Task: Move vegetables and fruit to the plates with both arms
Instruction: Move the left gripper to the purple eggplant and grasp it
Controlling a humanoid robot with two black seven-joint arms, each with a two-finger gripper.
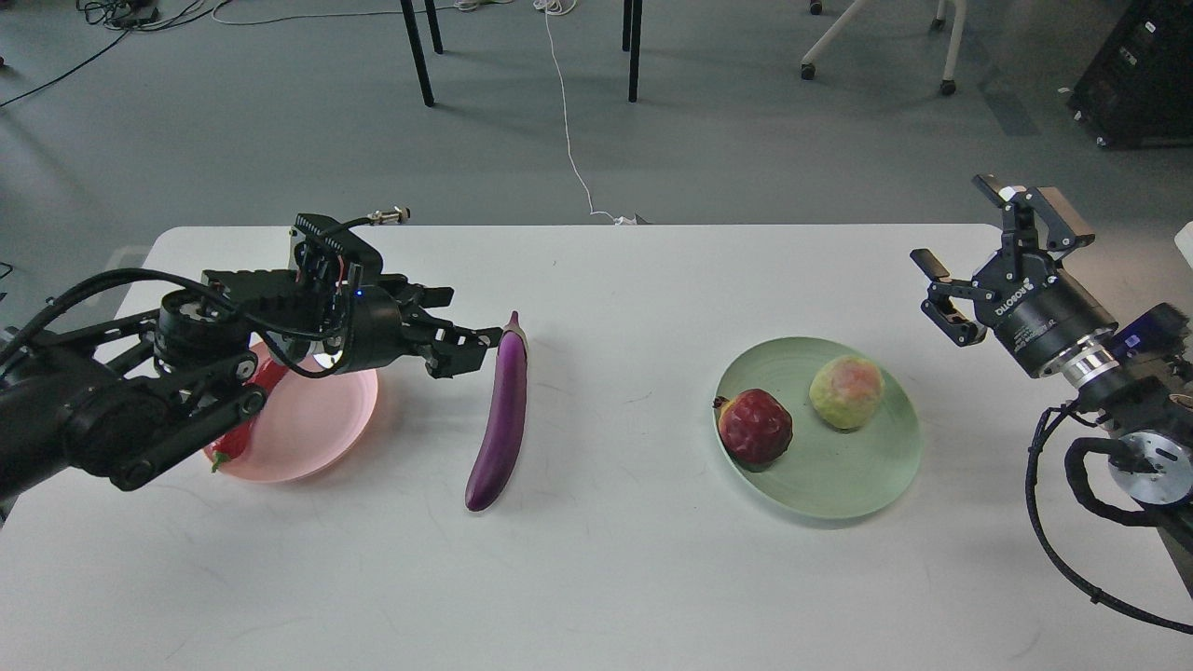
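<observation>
The purple eggplant lies on the white table, between the two plates. My left gripper is open and empty, its fingertips just left of the eggplant's stem end. The pink plate lies under my left arm. The red chili pepper rests on it, partly hidden by the arm. The pale green plate on the right holds the dark red bumpy fruit and the yellow-green blushed fruit. My right gripper is open and empty, raised right of the green plate.
The white table ends at a far edge behind the plates. Chair and table legs, a white cable and a black case stand on the grey floor beyond.
</observation>
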